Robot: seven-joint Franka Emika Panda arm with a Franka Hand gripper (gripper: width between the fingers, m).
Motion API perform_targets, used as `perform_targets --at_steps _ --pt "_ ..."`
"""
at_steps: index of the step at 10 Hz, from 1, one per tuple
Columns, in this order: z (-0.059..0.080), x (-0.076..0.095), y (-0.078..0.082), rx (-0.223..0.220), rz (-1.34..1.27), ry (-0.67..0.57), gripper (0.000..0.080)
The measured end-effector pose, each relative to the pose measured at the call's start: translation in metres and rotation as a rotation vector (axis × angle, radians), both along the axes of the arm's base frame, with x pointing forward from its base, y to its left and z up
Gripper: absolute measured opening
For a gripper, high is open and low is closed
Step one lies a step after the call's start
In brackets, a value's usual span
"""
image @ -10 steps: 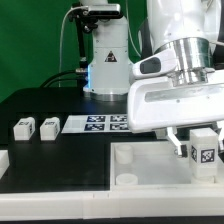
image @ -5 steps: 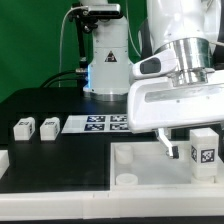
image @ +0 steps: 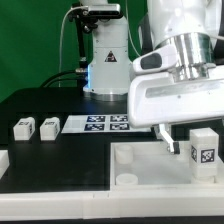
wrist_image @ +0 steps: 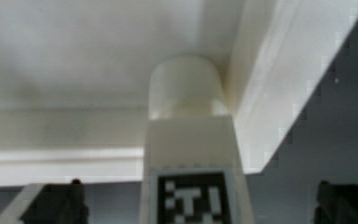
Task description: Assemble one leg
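One leg [image: 205, 152], a white block with a black-and-white tag, stands upright in a corner of the white tray-like piece [image: 150, 172] at the exterior view's right. My gripper [image: 188, 137] hangs just above and around it, open, with one dark finger [image: 167, 140] beside the leg and apart from it. In the wrist view the leg [wrist_image: 190, 130] stands between the two dark fingertips [wrist_image: 60, 203], with a clear gap on each side; the gripper [wrist_image: 197, 206] holds nothing. Two more legs [image: 22, 127] [image: 48, 126] lie on the black table at the left.
The marker board [image: 100, 122] lies flat behind the tray. A white stand with a lit blue part [image: 100, 60] rises at the back. A small white part [image: 3, 160] sits at the left edge. The tray's raised rim [wrist_image: 265, 90] runs close by the leg.
The gripper has risen a little. The leg has stayed in place.
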State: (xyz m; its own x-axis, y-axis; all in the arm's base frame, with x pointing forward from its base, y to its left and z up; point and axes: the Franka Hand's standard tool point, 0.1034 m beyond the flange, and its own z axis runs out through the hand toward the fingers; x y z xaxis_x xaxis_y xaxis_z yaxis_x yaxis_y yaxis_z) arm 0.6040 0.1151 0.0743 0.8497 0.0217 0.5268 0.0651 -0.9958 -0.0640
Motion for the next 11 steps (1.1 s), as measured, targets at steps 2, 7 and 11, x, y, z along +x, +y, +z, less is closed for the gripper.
perform_targets --at_steps 2,7,11 --pt "0.022 0.005 -0.004 0.001 0.003 0.025 0.0649" --pt "0.017 0.016 -0.004 0.017 0.025 0.308 0.0649" --pt "0.015 0.009 0.000 0.033 0.068 0.698 0.0649"
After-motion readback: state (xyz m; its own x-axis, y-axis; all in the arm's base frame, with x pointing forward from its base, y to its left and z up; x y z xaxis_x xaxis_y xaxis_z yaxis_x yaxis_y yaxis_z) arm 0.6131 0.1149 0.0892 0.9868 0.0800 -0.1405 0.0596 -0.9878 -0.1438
